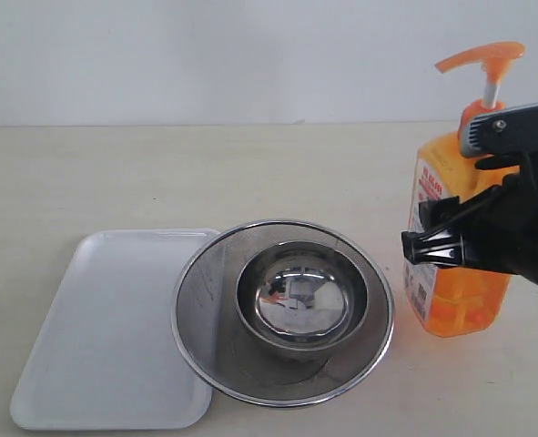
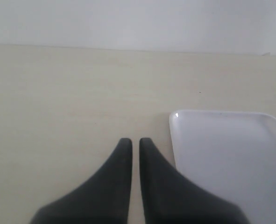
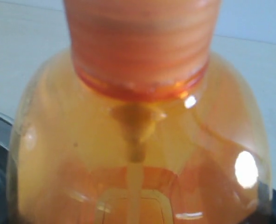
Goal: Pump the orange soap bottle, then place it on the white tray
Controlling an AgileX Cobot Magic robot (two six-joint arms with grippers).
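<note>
Exterior view: right jaws straddle upright orange soap bottle (image 1: 458, 302) mid-body, wide apart; cannot tell if clamped.

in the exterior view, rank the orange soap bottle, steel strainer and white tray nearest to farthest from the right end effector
1. orange soap bottle, right beside the right end effector, on the right
2. steel strainer, centre
3. white tray, far left

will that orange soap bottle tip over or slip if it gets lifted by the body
Likely tippy: the orange soap bottle is tall on a small base with its pump head raised, so a high push could topple it. Its glossy, translucent plastic looks slippery and may flex under a squeeze.
</note>
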